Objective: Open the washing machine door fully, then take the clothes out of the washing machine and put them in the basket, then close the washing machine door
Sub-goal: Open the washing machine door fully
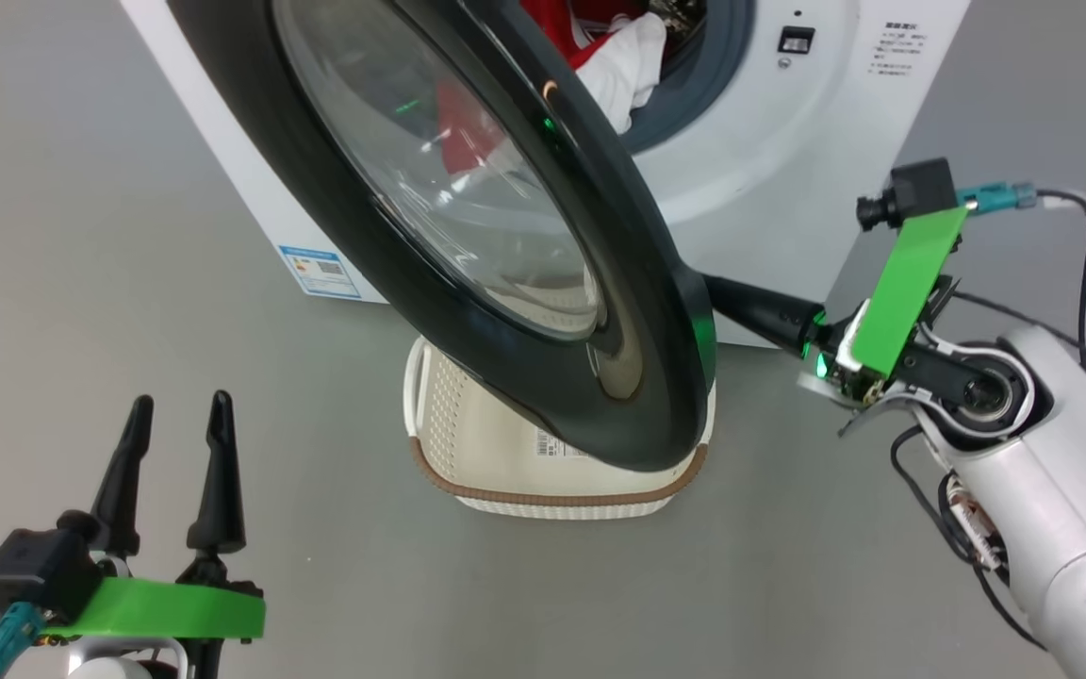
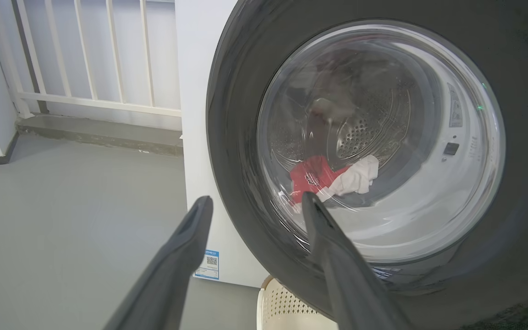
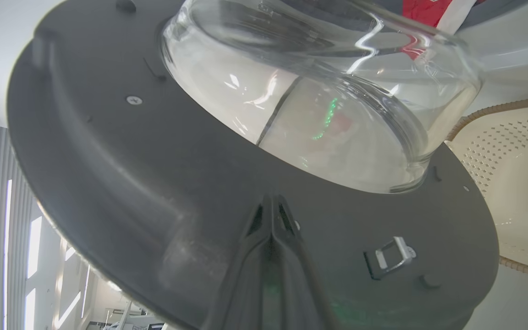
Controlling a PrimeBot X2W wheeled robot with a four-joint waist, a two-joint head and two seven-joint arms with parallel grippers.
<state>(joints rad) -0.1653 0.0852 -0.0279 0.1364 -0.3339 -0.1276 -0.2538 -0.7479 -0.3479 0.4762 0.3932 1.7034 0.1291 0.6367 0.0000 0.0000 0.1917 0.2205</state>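
Steel drum [image 2: 365,128]: held the red jersey [image 2: 312,176] and the white cloth [image 2: 358,178], seen through the door glass.
Basket [image 1: 468,415]: centre of the head view, on the floor [image 1: 81,236] beneath the door; a paper label [image 1: 557,443] lay inside.
Washing machine door [image 1: 637,283]: partly swung out, lower rim overhanging the basket.
Right gripper [image 1: 717,288]: jaws pressed together, tips at the door's inner rim.
Left gripper [image 1: 180,405]: jaws wide, gripping nothing, lower left over bare grey floor.

The washing machine door [image 1: 468,217] hides much of the basket [image 1: 468,424]; the clothes [image 1: 623,66] run off-frame above.
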